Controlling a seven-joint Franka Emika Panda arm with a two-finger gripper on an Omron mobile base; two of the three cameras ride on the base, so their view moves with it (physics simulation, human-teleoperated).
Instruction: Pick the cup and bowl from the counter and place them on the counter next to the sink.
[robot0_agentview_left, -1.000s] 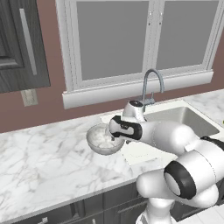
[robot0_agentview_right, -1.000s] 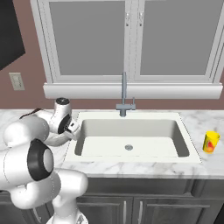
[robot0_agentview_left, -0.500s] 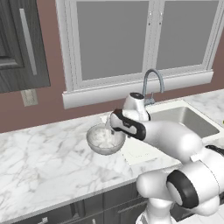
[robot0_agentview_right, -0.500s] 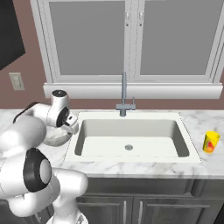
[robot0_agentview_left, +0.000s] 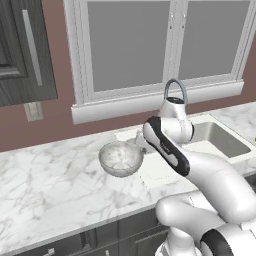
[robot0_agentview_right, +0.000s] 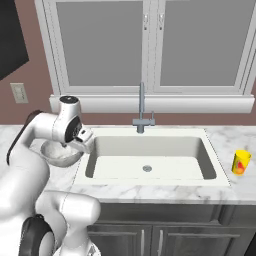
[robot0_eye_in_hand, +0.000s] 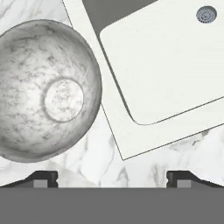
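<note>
Bowl sits upright on the counter just beside the sink's left rim, and nothing grips it. The gripper hangs above it with its jaws spread wide and empty; in the hand view the bowl lies off to one side of the fingertips, not between them.

By the look of it the bowl is placed, so the step in hand is to get clear of it. Judging from the close quarters, the hand should rise straight up before swinging anywhere, since a sideways sweep could clip the thin rim and push the bowl toward the basin edge.

The cup stands on the counter at the far right of the sink, well apart from the bowl. It looks well placed already. The faucet stands behind the basin, near the arm's path, and deserves a wide berth. A window runs along the wall behind.
</note>
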